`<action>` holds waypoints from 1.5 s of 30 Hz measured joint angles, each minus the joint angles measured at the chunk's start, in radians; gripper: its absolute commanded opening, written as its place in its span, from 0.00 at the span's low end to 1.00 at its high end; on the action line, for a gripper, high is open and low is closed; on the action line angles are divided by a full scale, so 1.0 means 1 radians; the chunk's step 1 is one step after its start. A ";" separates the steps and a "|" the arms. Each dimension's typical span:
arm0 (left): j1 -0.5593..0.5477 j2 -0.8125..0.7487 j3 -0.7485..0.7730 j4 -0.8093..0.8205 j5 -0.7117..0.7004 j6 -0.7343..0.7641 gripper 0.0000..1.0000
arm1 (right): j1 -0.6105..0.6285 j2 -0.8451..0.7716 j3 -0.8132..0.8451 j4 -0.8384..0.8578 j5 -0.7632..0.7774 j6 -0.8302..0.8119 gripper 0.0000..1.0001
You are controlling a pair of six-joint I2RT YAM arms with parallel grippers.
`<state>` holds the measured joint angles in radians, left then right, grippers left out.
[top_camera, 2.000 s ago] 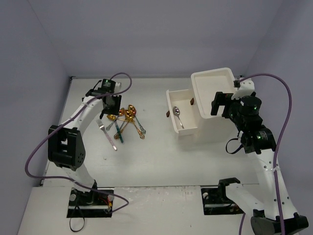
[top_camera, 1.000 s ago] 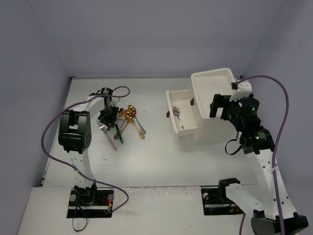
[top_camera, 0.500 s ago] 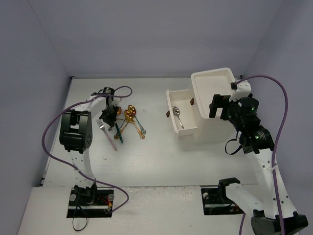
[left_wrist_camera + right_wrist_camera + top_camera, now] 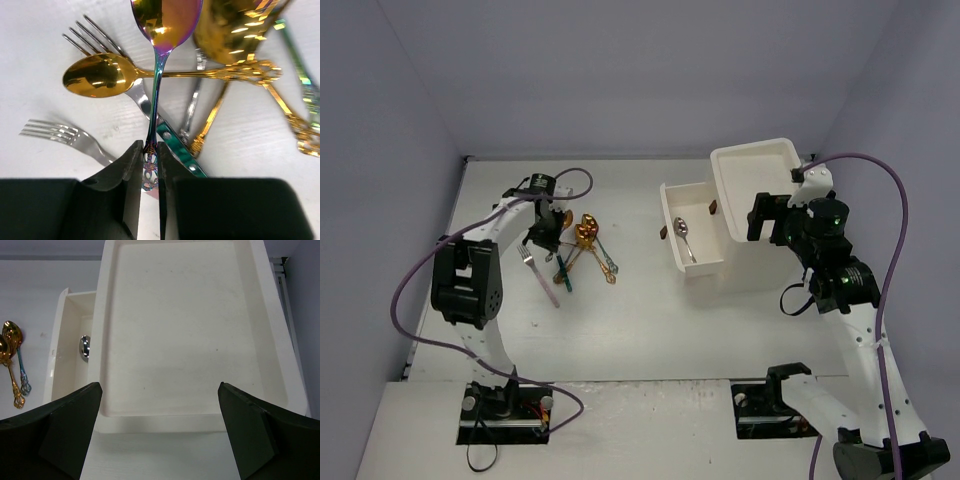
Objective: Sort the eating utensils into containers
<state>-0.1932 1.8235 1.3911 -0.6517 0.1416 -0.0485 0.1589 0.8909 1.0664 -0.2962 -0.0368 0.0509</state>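
- A silver fork [image 4: 538, 270] lies on the table [image 4: 640, 320] at the left edge of the cutlery pile.
- My left gripper [image 4: 150, 165] is clamped tight on the handle end of a rainbow-tinted spoon [image 4: 162, 30]. The spoon's stem crosses over a gold spoon [image 4: 100, 81].
- Other gold spoons [image 4: 585, 233] and teal-handled pieces [image 4: 565, 278] lie fanned out just right of that.
- The pulled-out drawer [image 4: 703, 268] holds one silver spoon [image 4: 683, 232].
- My right gripper [image 4: 160, 405] hangs spread wide above the white drawer unit [image 4: 190, 330], gripping nothing.
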 measured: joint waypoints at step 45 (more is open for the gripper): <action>-0.626 -0.023 0.277 0.253 -0.214 -0.843 0.54 | 0.000 -0.042 -0.004 0.000 -0.003 0.000 1.00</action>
<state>-0.8192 1.8006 1.6680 -0.3987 -0.0722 -0.8911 0.1593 0.8490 1.0626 -0.2962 -0.0402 0.0509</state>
